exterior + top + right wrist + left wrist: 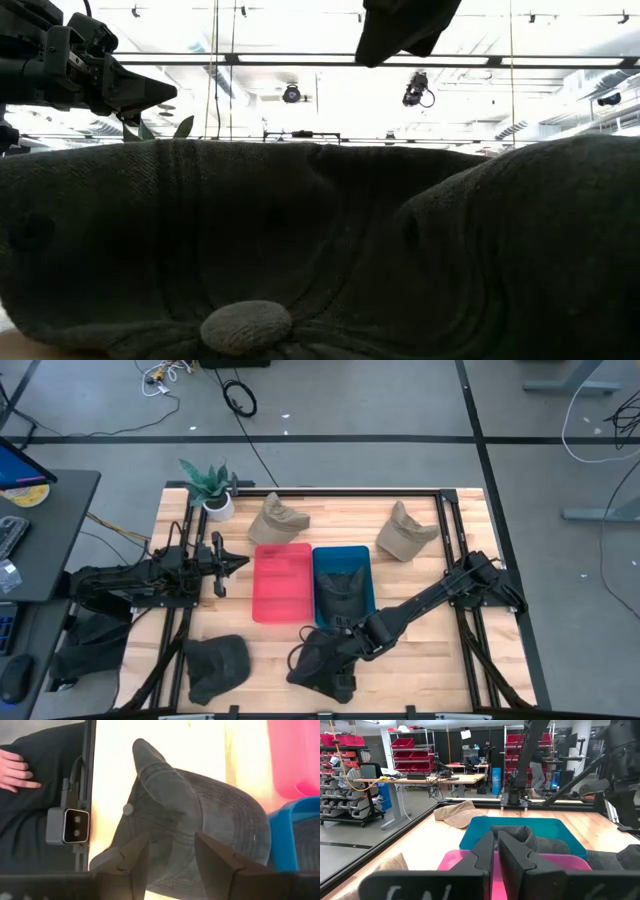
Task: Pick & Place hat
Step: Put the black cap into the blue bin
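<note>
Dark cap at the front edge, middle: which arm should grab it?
Right. The right gripper hangs open just above the dark cap; the left gripper waits shut beside the pink tray.

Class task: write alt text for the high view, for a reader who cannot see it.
The right gripper hangs open over a dark hat at the table's near edge. Another dark hat fills the blue bin; the pink bin looks empty.
</note>
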You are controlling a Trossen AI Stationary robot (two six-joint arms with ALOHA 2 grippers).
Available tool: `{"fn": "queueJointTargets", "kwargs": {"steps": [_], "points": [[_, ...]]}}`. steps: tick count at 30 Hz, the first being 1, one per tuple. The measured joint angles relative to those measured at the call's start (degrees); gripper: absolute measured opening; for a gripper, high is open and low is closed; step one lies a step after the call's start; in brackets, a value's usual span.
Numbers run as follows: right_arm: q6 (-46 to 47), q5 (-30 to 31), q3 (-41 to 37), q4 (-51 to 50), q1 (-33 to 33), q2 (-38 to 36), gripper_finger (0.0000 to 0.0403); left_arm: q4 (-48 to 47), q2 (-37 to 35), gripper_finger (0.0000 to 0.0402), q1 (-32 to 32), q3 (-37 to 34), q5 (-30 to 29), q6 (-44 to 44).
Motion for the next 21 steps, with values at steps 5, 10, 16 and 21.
{"fn": "queueJointTargets", "kwargs": {"steps": [5,10,16,21], "points": [[0.21,0.68,-1.04,-0.16,0.0,0.0,0.0155,-0.01,0.0,0.0028,0.01,0.0,0.0,0.0],[-0.09,0.52,-1.32,0.25,0.0,1.85,0.0155,0.01,0.0,0.0028,0.01,-0.01,0.0,0.02],[-0.87,-1.6,-1.38,3.17,-0.06,6.66,0.0155,-0.01,0.0,0.0028,0.01,0.0,0.0,0.02],[-2.39,-1.48,-1.34,3.83,-0.07,8.41,0.0155,0.02,0.0,0.0028,0.01,0.0,0.0,0.0]]}}
